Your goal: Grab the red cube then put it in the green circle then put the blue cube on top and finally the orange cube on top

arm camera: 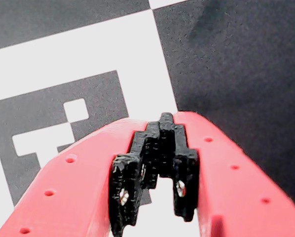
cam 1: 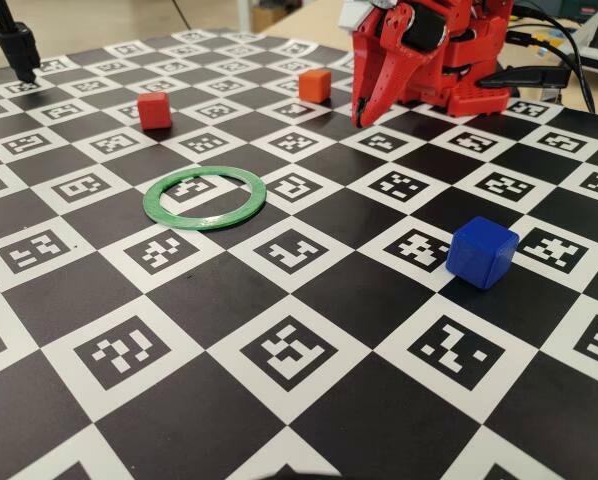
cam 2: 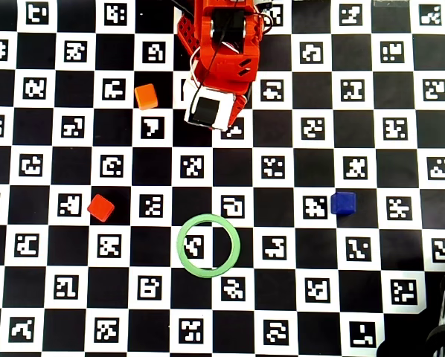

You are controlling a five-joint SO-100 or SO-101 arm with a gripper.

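At the top centre of the fixed view, my gripper (cam 1: 359, 118) hangs with its tips together and empty, pointing down at the board. The arm is folded close over its base. I judge the red cube (cam 1: 154, 109), upper left, is in no danger of being nudged if I descend with the fingers unopened. The green circle (cam 1: 205, 197) lies centre-left, the orange cube (cam 1: 315, 85) beside the arm, the blue cube (cam 1: 482, 251) right.

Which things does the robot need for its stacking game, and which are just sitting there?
For the game:
red cube
green circle, nothing inside it
blue cube
orange cube
pincer, shut and empty

Just sitting there:
checkered marker board
black stand at the far left corner in the fixed view
cables behind the arm
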